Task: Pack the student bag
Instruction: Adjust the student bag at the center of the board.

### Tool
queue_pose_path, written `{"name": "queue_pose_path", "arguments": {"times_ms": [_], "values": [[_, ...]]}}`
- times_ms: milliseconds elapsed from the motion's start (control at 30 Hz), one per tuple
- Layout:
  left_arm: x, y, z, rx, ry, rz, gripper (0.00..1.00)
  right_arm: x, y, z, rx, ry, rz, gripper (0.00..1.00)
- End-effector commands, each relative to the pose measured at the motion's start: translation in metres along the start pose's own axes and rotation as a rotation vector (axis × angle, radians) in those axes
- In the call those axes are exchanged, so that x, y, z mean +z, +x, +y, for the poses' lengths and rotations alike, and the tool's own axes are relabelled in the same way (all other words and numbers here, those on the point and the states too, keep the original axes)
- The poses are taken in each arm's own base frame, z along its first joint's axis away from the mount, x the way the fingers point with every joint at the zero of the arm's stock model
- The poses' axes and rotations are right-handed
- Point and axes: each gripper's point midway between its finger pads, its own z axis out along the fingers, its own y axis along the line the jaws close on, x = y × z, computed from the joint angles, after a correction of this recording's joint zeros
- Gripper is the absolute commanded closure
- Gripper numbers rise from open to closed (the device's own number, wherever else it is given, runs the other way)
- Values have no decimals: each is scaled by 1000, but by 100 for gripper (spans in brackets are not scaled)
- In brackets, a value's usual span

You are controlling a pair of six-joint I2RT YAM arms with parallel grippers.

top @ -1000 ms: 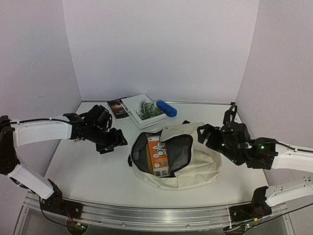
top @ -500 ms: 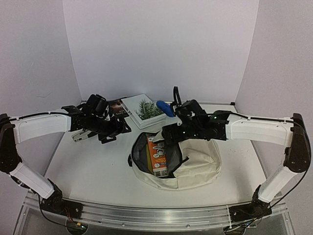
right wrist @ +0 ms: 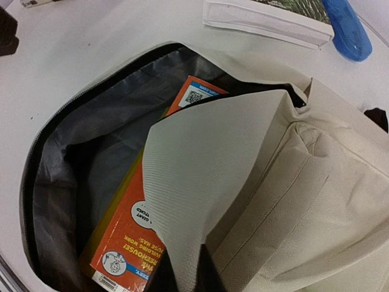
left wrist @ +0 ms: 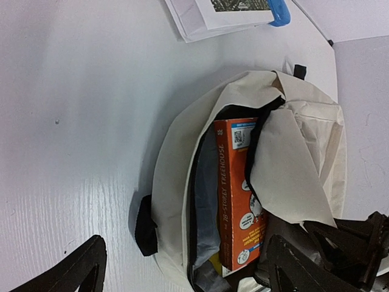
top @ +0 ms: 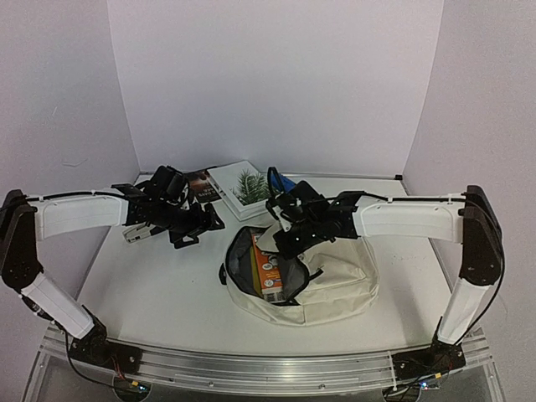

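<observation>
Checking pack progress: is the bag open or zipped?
Open: the bag gapes at its mouth, an orange book showing inside.

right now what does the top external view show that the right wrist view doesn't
Only top external: the left arm and right arm reaching in from each side, and a dark book at the back. Only right wrist: the QR code and barcode on the orange book. Both: the student bag, its grey lining, the orange book inside, the white book, the blue object.

Cream student bag (top: 339, 280) lies unzipped mid-table w/ orange book inside
</observation>
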Motion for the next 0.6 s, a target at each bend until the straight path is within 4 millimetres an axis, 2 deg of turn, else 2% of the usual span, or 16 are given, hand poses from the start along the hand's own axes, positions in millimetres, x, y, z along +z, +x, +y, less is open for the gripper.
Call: {"name": "queue_pose_path", "arguments": {"times_ms": [0,133,167,233,400,567], "values": [[0,-25,-21,15,78,-50,8,-19,-27,-19,146,11,-80,100],[6,-32,-22,15,93,-61,8,-44,-40,-62,356,-14,-191,100],[8,-35,-22,17,96,-66,8,-45,-36,-67,399,-46,-199,100],[16,-39,-24,25,98,-56,8,-42,-30,-75,459,-97,-208,100],[47,-35,-38,93,114,23,11,-20,0,-82,576,-132,-164,100],[79,-20,-21,109,25,118,14,-8,25,-114,736,-105,-159,100]]}}
